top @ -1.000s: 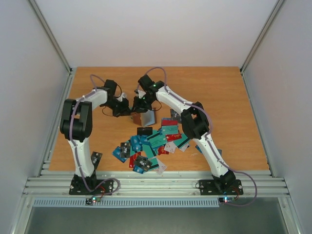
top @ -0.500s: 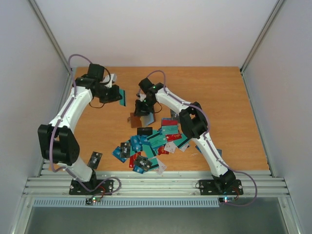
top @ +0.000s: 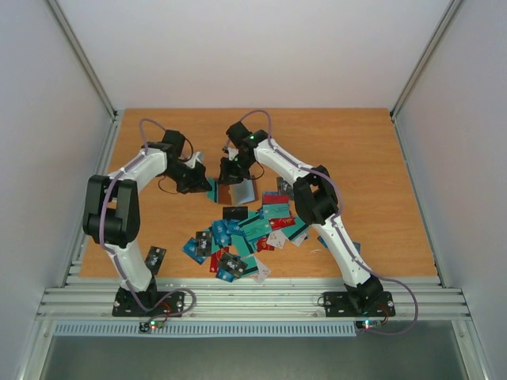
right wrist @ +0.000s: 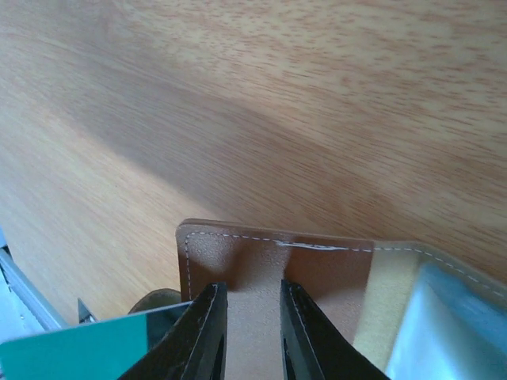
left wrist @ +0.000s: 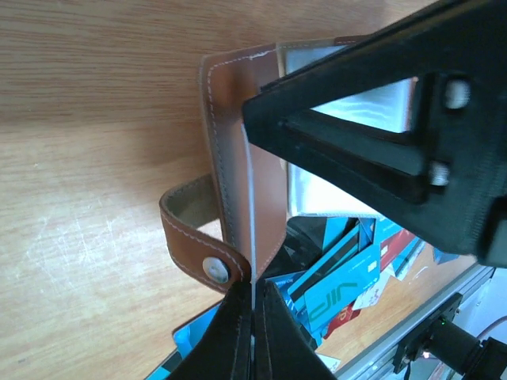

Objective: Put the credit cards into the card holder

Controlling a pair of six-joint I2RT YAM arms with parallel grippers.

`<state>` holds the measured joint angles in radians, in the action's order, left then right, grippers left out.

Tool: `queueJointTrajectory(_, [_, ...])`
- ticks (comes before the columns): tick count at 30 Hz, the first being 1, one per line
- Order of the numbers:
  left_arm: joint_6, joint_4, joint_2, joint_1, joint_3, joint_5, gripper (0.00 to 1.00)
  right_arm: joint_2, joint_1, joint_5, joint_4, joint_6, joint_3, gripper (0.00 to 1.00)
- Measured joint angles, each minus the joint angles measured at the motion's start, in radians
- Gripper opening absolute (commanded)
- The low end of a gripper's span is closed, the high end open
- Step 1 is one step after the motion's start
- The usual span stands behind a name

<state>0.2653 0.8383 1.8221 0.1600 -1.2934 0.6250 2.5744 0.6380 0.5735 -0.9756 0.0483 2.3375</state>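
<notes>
The brown card holder (top: 224, 195) stands open on the table behind the pile of credit cards (top: 247, 231). My right gripper (top: 231, 174) is partly open over its leather wall (right wrist: 261, 261). My left gripper (top: 200, 180) is shut on a teal credit card (top: 212, 188). In the left wrist view that card (left wrist: 252, 229) shows edge-on as a thin pale line, lying against the holder's brown panel (left wrist: 238, 142) beside the snap strap (left wrist: 190, 237). The teal card's corner (right wrist: 79, 348) appears by the right fingers.
Blue, teal, red and black cards (left wrist: 341, 273) lie scattered in front of the holder. A lone black card (top: 156, 257) rests near the left arm's base. The right gripper's black body (left wrist: 396, 142) fills the upper right of the left wrist view. Grey walls enclose the table.
Half a second ago the left arm was swung out to the back left with the teal card; it has since come back to the card holder. The right gripper stayed put.
</notes>
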Motion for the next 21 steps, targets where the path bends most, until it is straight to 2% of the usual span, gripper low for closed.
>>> queueJointTrajectory(13, [-0.013,-0.008,0.069,0.014,0.000,-0.018,0.00,-0.022,-0.018,0.016,-0.029,0.004,0.014,0.20])
queueJointTrajectory(17, [-0.013,-0.008,0.069,0.018,0.000,-0.024,0.00,-0.089,-0.046,0.013,-0.058,-0.004,0.004,0.21])
queueJointTrajectory(21, [-0.014,-0.008,0.069,0.024,-0.001,-0.027,0.00,-0.211,-0.066,0.004,-0.062,-0.013,-0.080,0.25])
